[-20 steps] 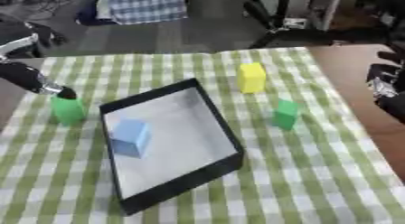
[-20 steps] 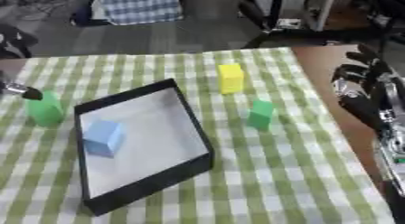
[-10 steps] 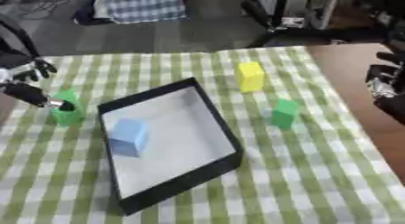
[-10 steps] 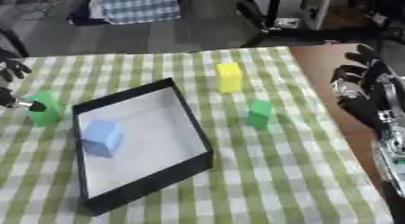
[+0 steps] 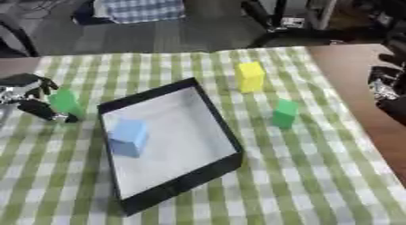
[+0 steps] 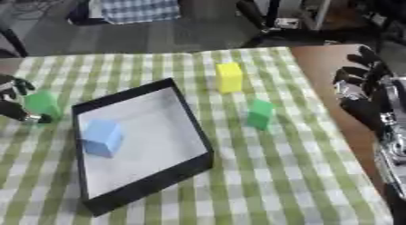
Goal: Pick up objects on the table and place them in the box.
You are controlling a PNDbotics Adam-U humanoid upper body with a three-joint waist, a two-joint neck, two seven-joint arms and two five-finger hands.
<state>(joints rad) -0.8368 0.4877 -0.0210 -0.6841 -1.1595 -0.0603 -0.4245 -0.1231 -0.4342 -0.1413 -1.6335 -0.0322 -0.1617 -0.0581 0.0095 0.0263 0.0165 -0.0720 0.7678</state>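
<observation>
Currently, at 9 o'clock on the counter (image 5: 333, 174), the left robot hand (image 5: 24, 95) has its fingers open next to a green block (image 5: 65, 102), just beside the box's left wall. The black box (image 5: 208, 110) sits at centre and holds a blue block (image 5: 127, 137) in its left half. A yellow block (image 5: 250, 76) stands at 1 o'clock. A second green block (image 5: 284, 113) stands at 3 o'clock. The right robot hand (image 6: 361, 90) rests off the counter's right edge, fingers spread.
</observation>
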